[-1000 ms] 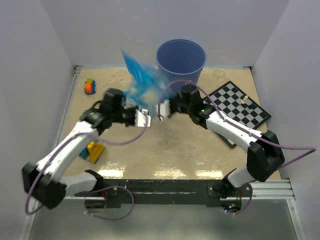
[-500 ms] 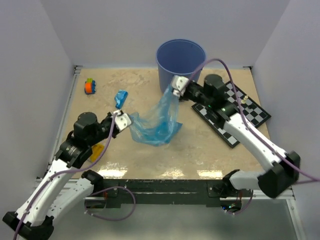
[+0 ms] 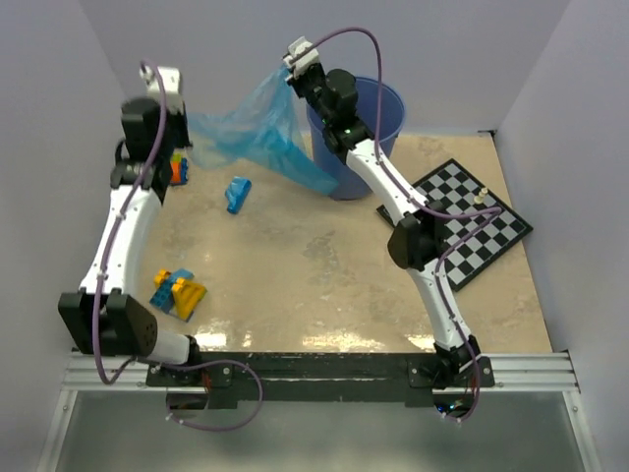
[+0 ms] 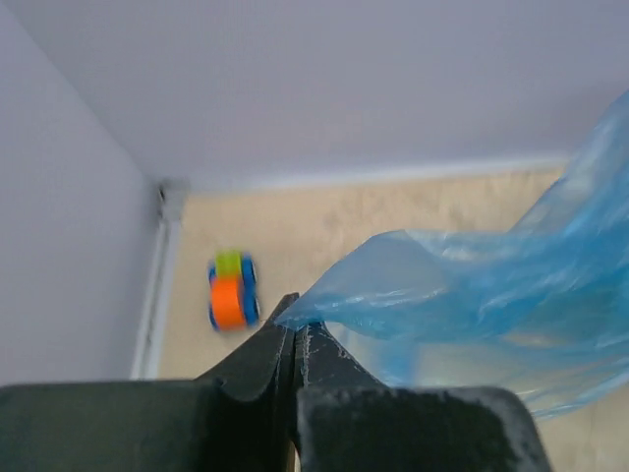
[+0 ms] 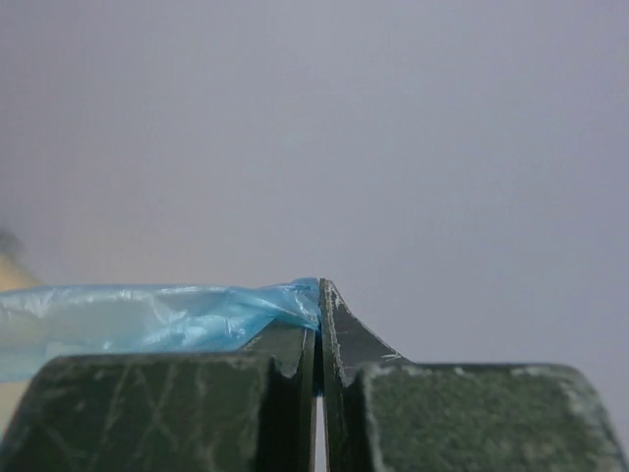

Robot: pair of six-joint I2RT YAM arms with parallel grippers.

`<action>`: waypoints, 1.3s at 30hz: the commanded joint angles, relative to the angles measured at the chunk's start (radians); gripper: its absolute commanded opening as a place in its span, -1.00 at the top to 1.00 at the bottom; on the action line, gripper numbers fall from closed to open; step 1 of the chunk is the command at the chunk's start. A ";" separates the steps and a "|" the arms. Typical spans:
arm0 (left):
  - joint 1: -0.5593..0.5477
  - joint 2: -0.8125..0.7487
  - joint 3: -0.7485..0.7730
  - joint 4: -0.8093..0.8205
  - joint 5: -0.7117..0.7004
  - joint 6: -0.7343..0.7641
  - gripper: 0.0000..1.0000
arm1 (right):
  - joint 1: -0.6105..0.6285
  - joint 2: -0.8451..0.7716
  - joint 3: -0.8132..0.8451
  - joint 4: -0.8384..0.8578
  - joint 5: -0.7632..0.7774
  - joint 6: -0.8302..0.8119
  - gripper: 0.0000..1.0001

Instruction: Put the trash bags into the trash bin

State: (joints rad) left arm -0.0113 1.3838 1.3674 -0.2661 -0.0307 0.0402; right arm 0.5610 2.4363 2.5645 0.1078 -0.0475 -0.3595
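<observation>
One trash bag (image 3: 257,133), thin crinkly blue film, hangs stretched in the air between my two grippers. My left gripper (image 3: 190,131) is raised at the back left and is shut on the bag's left corner (image 4: 393,280). High by the back wall, my right gripper (image 3: 286,83) is shut on the bag's other end (image 5: 147,317). The bag's lower fold (image 3: 319,177) droops in front of the left side of the trash bin (image 3: 378,113), a round blue bucket at the back middle. In the wrist views each pair of jaws (image 4: 293,323) (image 5: 316,295) pinches film at the tips.
A chessboard (image 3: 472,224) with a small piece (image 3: 480,197) lies at the right. A blue block (image 3: 237,193) lies left of the bin, an orange and green toy (image 3: 177,169) (image 4: 231,293) near the back left corner, and yellow-blue blocks (image 3: 179,292) at the near left. Walls enclose three sides.
Both arms have swung up and back from well above the table. The bag has risen higher in the air and now spans from the back left to above the bin's left rim.
</observation>
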 commanded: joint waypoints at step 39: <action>-0.216 -0.519 -0.455 -0.079 -0.053 0.011 1.00 | -0.084 -0.917 -1.218 0.147 -0.322 0.015 1.00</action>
State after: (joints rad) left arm -0.3458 0.7975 0.8883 -0.4763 0.1898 0.2649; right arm 0.4778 1.3666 1.1965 0.0925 -0.4595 -0.6548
